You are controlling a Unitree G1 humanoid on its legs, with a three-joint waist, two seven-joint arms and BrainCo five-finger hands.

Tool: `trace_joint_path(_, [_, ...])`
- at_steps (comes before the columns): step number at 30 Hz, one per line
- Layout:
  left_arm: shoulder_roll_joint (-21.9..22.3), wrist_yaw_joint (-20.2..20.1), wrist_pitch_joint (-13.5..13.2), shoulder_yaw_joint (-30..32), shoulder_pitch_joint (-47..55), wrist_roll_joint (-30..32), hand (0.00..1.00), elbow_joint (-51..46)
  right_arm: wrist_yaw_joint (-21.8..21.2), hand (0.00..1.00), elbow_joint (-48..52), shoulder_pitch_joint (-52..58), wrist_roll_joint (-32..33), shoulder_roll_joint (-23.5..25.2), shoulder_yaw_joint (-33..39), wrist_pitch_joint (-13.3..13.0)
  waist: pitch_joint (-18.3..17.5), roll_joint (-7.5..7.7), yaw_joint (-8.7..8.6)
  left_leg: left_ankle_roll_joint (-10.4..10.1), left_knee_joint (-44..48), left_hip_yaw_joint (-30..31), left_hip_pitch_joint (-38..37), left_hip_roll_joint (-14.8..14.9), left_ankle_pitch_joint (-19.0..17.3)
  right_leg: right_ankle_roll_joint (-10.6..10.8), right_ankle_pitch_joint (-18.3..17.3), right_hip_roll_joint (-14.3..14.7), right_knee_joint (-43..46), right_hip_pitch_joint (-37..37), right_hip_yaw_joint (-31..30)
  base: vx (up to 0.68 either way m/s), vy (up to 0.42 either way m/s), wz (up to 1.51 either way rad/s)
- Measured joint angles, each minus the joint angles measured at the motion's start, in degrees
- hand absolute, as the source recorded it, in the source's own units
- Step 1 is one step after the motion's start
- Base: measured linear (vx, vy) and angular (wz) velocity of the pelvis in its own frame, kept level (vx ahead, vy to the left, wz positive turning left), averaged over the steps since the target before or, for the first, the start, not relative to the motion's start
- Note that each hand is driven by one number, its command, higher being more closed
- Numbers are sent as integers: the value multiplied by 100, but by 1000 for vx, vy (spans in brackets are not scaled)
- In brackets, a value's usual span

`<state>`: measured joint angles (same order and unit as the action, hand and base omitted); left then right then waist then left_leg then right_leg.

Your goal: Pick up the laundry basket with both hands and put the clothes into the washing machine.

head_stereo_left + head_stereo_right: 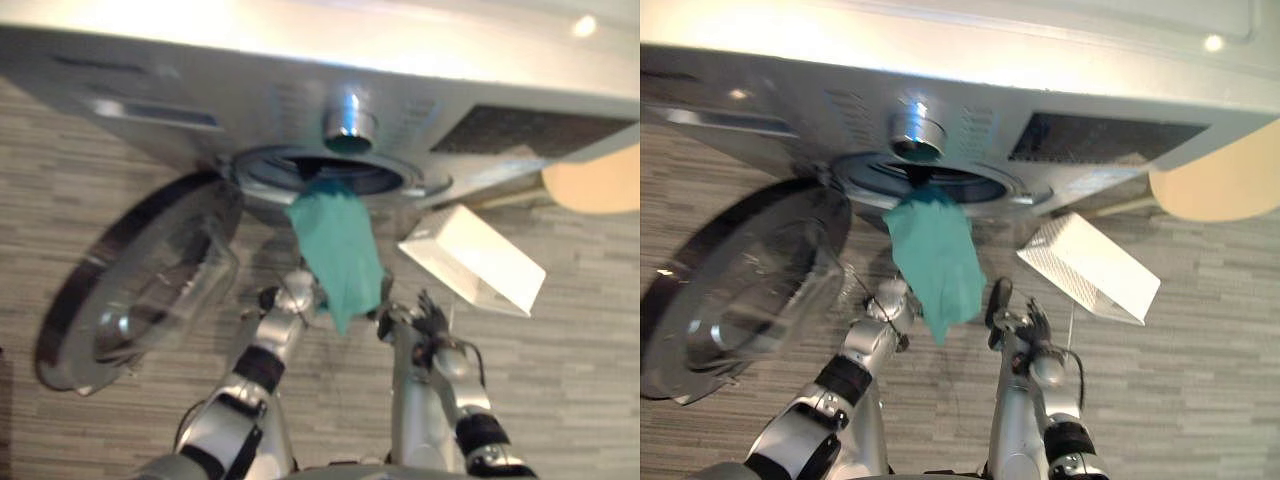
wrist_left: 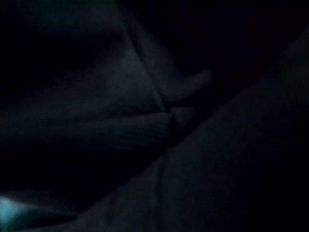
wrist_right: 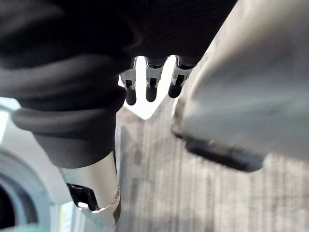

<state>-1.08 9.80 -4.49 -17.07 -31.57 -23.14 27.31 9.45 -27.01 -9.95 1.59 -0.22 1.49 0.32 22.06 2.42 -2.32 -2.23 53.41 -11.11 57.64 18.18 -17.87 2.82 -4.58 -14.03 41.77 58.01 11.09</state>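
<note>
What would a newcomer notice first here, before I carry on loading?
The teal cloth stands out first: it hangs out of the washing machine's round opening, down between the left hand and the right hand. Next is the round glass door, swung wide open at the robot's left. The white laundry basket sits on the floor at its right.
</note>
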Motion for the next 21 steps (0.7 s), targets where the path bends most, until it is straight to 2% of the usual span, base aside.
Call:
trace_joint_path(4, [162,378,-131,515,-782,-492,100,-222,325,0,954,-298,-177,212,-18,-2,10,-1,6,-89,936,386,1131,195,-200,-151,-484,-27,1225,1150,2,1,-134,-1])
trace_joint_path(7, [72,644,-253,1010,-1429,-732,100,-273,534,0,1648,-373,-224,262,48,-23,12,2,13,-136,1501,632,1923,259,-319,-186,-751,-83,1928,1926,-11,-49,-60,3])
trace_joint_path(12, [-288,1071,-396,1687,-2456,-1357,100,-270,749,0,1959,-279,-223,443,89,-160,11,17,-49,-153,1917,812,2798,318,-344,-224,-866,-92,2388,2760,-20,-82,-24,-4])
trace_joint_path(15, [-461,1333,-568,1763,-3111,-1599,100,-270,805,0,2148,-198,-235,495,-20,-237,-4,57,-86,-153,2077,880,3180,379,-346,-286,-836,-51,2483,3098,-13,-55,10,-14])
trace_joint_path(21, [-885,1658,-833,1717,-4645,-2042,100,21,808,0,2357,-190,-335,498,-196,-486,-101,328,-320,-135,2366,948,3715,494,-382,-318,-818,-7,2664,3585,-11,-47,22,-13])
